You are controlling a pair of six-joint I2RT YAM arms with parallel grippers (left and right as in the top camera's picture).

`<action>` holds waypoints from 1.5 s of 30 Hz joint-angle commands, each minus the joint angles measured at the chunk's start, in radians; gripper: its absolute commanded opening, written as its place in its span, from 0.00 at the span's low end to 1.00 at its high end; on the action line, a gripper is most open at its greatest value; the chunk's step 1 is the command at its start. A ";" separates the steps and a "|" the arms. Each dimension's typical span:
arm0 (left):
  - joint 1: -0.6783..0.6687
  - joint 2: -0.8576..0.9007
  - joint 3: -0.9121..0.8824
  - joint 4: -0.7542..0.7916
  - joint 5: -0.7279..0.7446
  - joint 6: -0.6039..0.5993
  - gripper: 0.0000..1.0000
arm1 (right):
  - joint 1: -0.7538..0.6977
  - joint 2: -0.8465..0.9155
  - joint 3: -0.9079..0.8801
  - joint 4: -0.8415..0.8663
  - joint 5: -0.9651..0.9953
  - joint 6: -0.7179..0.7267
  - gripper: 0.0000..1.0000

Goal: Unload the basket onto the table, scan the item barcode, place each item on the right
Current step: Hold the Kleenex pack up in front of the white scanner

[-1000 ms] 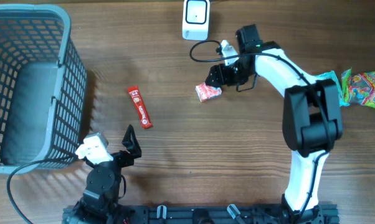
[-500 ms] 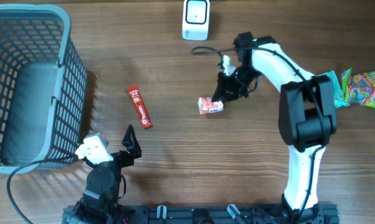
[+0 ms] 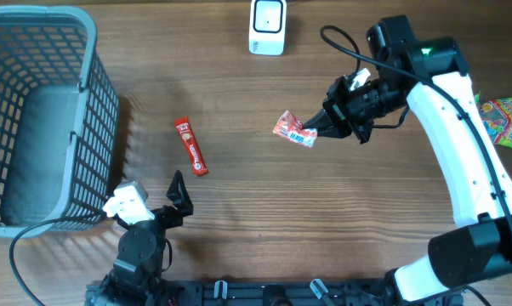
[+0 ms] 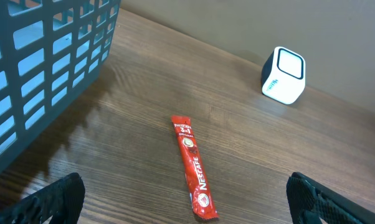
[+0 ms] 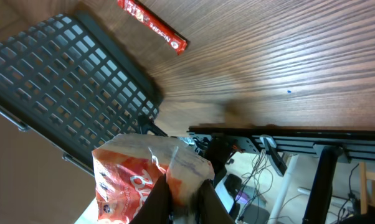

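Note:
The item, a small red-orange snack packet [image 3: 294, 129], hangs tilted in the air right of the table's middle. My right gripper [image 3: 324, 126] is shut on its right end. In the right wrist view the crumpled packet [image 5: 128, 180] sticks out from between the shut right gripper [image 5: 184, 200]. The white scanner [image 3: 267, 25] stands at the back edge, up and to the left of the packet. My left gripper [image 3: 178, 194] rests near the front left, open and empty. In its wrist view the left gripper [image 4: 187, 198] frames a red Nescafe stick [image 4: 194, 168] and the scanner [image 4: 284, 74].
A grey mesh basket [image 3: 103, 93] fills the back left corner. The red Nescafe stick [image 3: 190, 146] lies flat between the basket and the packet. Colourful candy bags [image 3: 494, 119] sit at the right edge, beside the right arm.
My right gripper closed on the snack packet where it lay on the table and lifted it. The arm swung out to the right, and the packet now hangs tilted.

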 commanded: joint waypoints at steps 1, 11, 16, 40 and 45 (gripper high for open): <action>-0.004 -0.008 -0.006 0.003 -0.006 -0.013 1.00 | 0.005 -0.018 0.014 -0.010 -0.014 -0.002 0.05; -0.004 -0.008 -0.006 0.003 -0.006 -0.013 1.00 | 0.006 -0.019 0.014 0.151 0.108 -0.147 0.04; -0.004 -0.008 -0.006 0.003 -0.006 -0.013 1.00 | 0.043 -0.018 0.014 0.476 0.296 -0.325 0.04; -0.004 -0.008 -0.006 0.003 -0.006 -0.013 1.00 | 0.149 0.755 0.006 2.219 0.784 -0.729 0.05; -0.004 -0.008 -0.006 0.003 -0.006 -0.013 1.00 | 0.156 0.752 0.006 2.297 0.716 -0.720 0.04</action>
